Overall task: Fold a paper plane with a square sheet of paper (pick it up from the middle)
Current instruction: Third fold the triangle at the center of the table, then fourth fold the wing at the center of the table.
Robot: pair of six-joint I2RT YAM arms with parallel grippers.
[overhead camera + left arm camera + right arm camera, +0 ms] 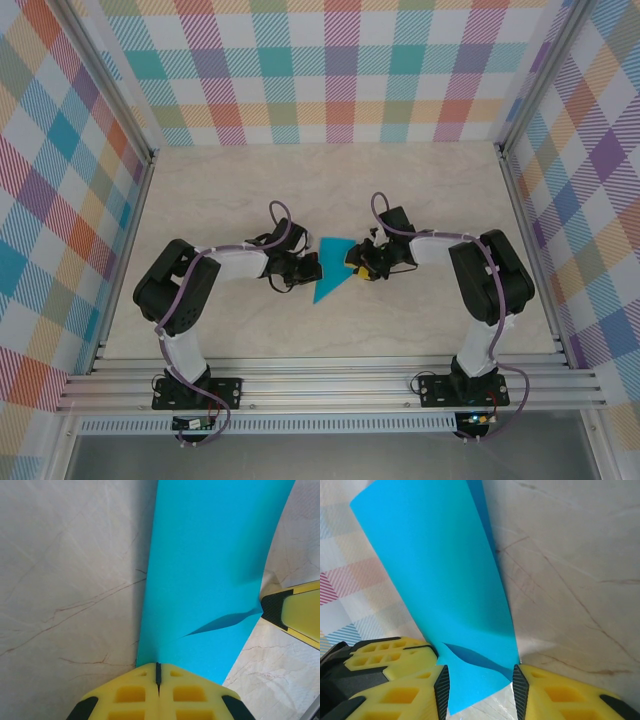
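Observation:
The square sheet of paper point(333, 268) is teal and folded into a long pointed triangle, lying on the table between my two grippers. My left gripper point(308, 268) is shut on one edge of it; in the left wrist view the sheet point(210, 570) runs straight out of the closed yellow jaws point(158, 672). My right gripper point(362, 265) stands open around the sheet's lower corner point(470, 685). One of its black pads point(520, 690) touches the paper's right edge, and a shallow buckle runs from it. One right finger point(300, 615) touches the paper's edge in the left wrist view.
The table top point(250, 200) is pale marble-patterned. Plaid walls point(340, 70) close the back and both sides. Aluminium rails point(330, 385) carry the arm bases at the near edge.

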